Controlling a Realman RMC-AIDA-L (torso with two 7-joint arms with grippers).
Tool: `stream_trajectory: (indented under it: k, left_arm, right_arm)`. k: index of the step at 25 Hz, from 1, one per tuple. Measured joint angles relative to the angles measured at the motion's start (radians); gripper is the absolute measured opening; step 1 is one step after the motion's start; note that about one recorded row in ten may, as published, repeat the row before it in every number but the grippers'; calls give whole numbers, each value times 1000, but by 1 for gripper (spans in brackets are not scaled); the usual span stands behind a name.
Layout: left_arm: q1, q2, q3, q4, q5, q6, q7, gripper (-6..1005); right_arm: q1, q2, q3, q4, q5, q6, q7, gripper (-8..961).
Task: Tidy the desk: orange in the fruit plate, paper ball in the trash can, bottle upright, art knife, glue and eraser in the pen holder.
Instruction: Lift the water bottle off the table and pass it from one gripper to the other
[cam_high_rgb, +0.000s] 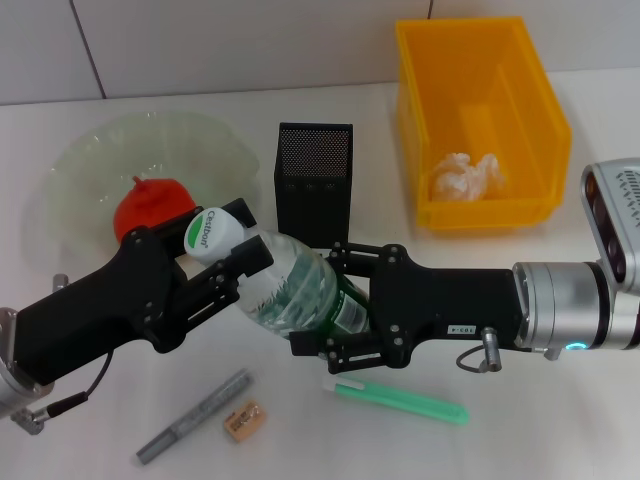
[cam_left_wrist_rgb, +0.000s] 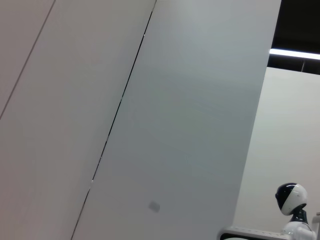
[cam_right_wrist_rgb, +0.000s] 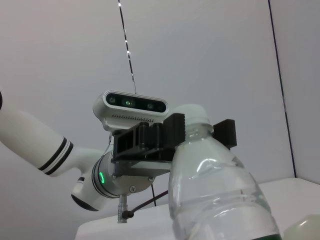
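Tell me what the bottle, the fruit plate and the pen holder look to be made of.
Bottle: clear thin plastic, judging by its crinkled, see-through wall. Fruit plate: likely glass, translucent pale green with a wavy rim. Pen holder: black mesh, probably metal, with fine perforations showing.

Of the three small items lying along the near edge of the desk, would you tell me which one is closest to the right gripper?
The green art knife. It lies just below the right gripper, which holds the bottle. The grey glue stick and the tan eraser lie farther toward the robot's left.
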Motion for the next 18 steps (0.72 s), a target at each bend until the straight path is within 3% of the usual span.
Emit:
stream_trajectory:
  k: [18]
  left_arm:
    - [-9, -3, 11, 4, 5, 4, 5, 434]
  right_arm:
    - [34, 1, -79, -8, -6, 16, 26, 832]
